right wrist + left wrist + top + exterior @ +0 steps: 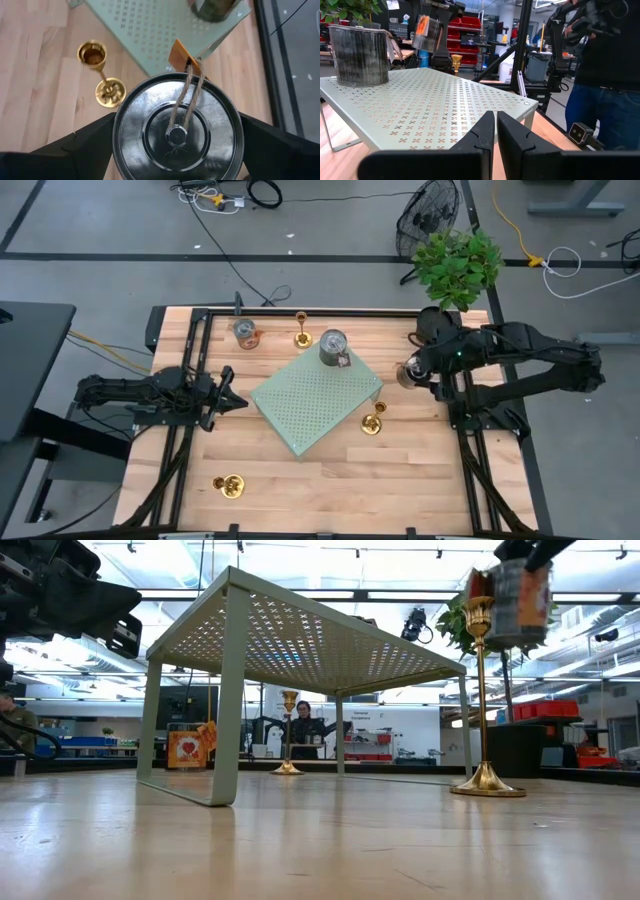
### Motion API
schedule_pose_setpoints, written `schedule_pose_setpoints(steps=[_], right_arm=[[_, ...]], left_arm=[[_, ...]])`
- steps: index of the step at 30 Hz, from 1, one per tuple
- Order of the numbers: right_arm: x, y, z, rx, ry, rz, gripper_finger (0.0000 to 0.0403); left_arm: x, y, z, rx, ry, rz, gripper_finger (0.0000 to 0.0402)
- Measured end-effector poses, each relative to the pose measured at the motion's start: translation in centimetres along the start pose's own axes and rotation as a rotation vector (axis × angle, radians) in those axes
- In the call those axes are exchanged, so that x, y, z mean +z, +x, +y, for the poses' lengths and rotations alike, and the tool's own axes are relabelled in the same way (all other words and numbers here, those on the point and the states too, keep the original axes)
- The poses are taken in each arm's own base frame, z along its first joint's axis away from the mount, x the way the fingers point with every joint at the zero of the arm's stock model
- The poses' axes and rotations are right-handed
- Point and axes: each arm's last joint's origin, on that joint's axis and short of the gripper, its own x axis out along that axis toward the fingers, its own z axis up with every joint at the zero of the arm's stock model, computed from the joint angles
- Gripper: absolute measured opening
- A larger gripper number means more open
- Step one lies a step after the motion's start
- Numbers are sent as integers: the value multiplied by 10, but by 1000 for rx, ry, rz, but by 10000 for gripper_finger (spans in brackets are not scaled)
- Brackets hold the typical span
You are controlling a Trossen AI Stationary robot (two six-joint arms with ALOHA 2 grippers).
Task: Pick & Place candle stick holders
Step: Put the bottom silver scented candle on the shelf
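Brass candle stick holders (373,421) look light, slick, tippy; I'd pinch the stem. Right gripper (177,125) clamps a tin can (178,127); left gripper (496,131) pressed together.

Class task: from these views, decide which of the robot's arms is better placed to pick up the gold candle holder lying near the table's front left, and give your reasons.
Probably the left. The left gripper is shut and empty, on the same side as that candle holder. The right gripper is across the table, clamped on a tin can.
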Motion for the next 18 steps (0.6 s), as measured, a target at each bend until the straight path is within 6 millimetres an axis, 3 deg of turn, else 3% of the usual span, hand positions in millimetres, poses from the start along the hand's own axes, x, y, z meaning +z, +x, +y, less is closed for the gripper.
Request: schedule_pose_setpoints(steps=[18], right_arm=[[36, 7, -10, 2, -45, -23, 365]], left_arm=[[0, 0, 0, 0, 0, 0, 25]])
